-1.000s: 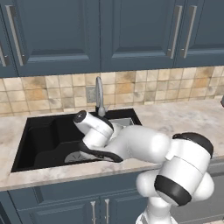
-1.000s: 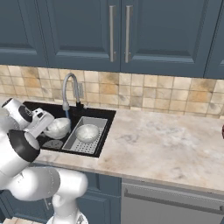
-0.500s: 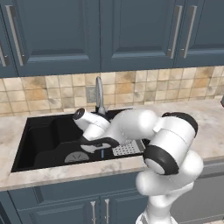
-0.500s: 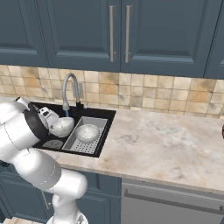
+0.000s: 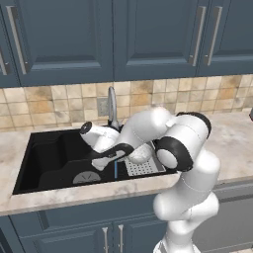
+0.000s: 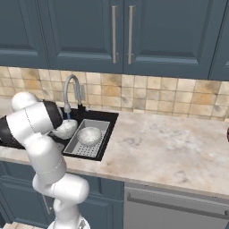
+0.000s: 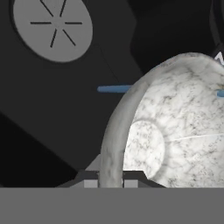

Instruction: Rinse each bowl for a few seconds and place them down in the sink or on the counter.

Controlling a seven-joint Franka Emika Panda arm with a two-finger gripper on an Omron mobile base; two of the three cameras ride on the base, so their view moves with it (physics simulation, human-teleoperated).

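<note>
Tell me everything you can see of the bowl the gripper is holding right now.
The held bowl is small, round and light grey-white with a speckled, stone-like finish and a paler flat circle at its inner base. The gripper is shut on its rim, one finger tip on each side of the wall. It is somewhat tilted, its hollow facing mostly up, over the black sink, with the round grey drain beyond it. A thin blue streak of water runs behind and across it. Nothing else visibly touches it.

Counted: two small round speckled grey-white stone-finish bowls, one clamped at its rim between the fingers (image 7: 175,131), one beyond them on the single grey perforated rectangular tray (image 6: 89,136); one black rectangular sink (image 5: 54,158); one silver curved faucet (image 6: 71,91).
</note>
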